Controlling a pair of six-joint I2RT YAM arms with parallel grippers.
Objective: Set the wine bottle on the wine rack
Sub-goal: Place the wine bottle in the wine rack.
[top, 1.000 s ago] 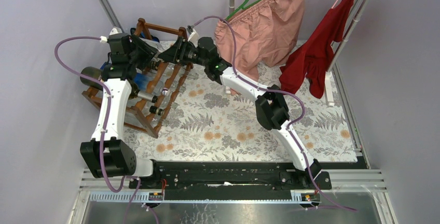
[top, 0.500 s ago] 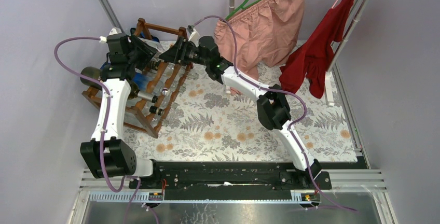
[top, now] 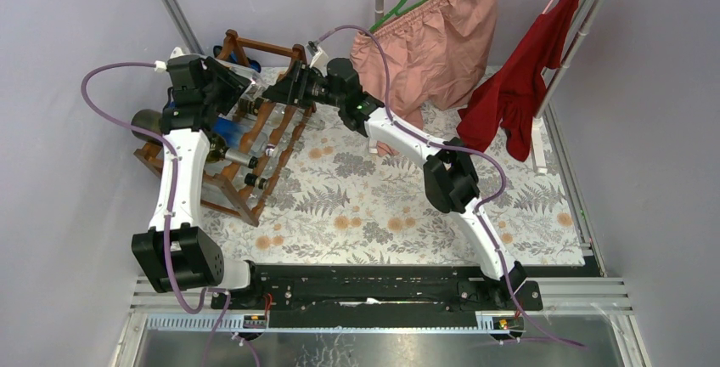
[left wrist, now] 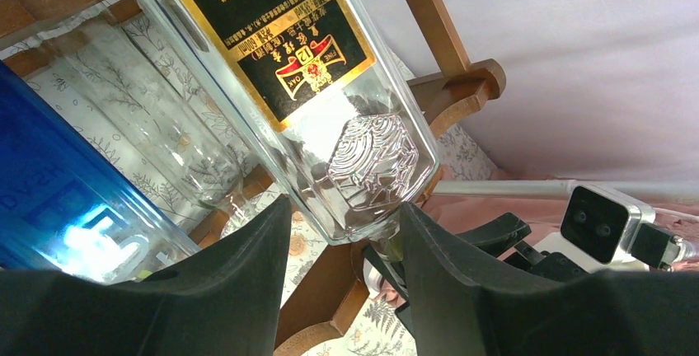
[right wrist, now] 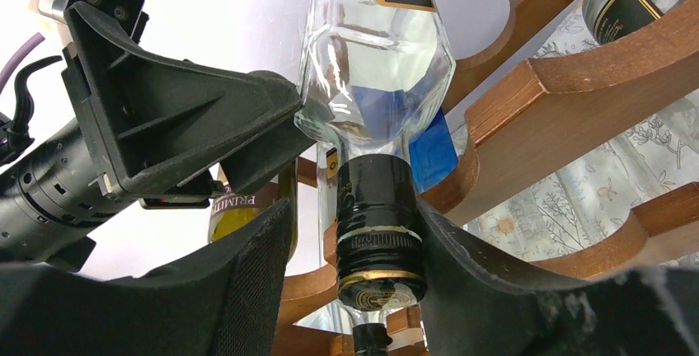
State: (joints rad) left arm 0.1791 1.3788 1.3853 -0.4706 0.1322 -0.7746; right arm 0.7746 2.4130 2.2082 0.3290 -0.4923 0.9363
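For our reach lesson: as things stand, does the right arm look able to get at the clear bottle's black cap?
Probably yes: the black cap sits between the right gripper's fingers, unobstructed. The left gripper is beside the clear bottle at its shoulder, above the cap, and the wine rack stands aside.
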